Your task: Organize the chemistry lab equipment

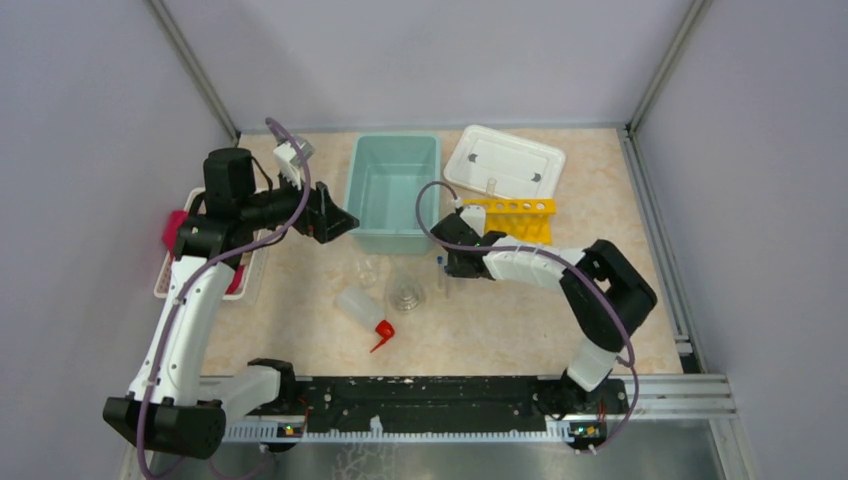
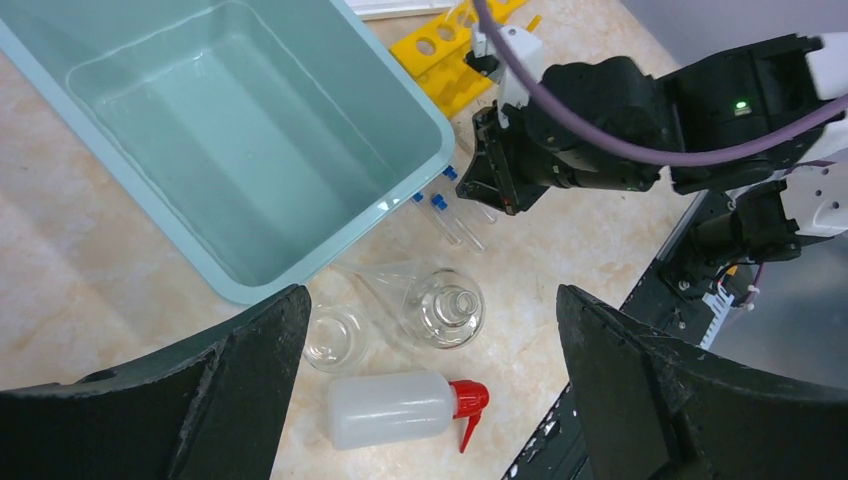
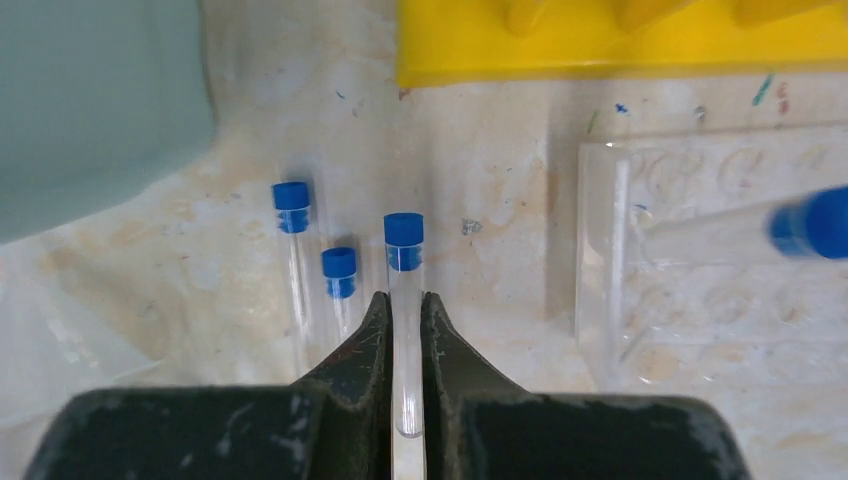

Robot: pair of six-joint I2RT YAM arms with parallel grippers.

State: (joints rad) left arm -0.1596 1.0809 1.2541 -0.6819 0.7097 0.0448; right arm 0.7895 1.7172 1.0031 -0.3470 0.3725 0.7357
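**Right gripper** (image 3: 405, 300): fingers clamped on one blue-capped tube (image 3: 404, 262), cap pointing away from the wrist. It sits low over the table (image 3: 500, 150), just off the near right corner of the teal bin (image 1: 392, 190).

**Loose tubes** (image 3: 293, 240): two lie side by side on the table just left of the held one, caps pointing the same way. A further tube (image 3: 790, 226) stands upright in a clear plastic rack (image 3: 600, 260) to the right.

**Yellow rack** (image 1: 515, 218): stands right of the bin and in front of a white lid (image 1: 505, 160).

**Flask** (image 2: 445, 305): upright near the bin's front wall, with a beaker (image 2: 335, 340) just beside it.

**Squeeze bottle** (image 2: 390, 408): on its side, nearer the arm bases than the glassware. Its red spout (image 2: 468, 405) is turned toward the near edge.

**Left gripper** (image 1: 335, 218): fingers spread wide and holding nothing, raised beside the bin's left wall.

**White basket** (image 1: 165, 280): at the table's left edge, with a pink cloth (image 1: 175, 228) in it.

**Markings:** small blue, green and red pen flecks show on the table by the rack, too small to read as writing.
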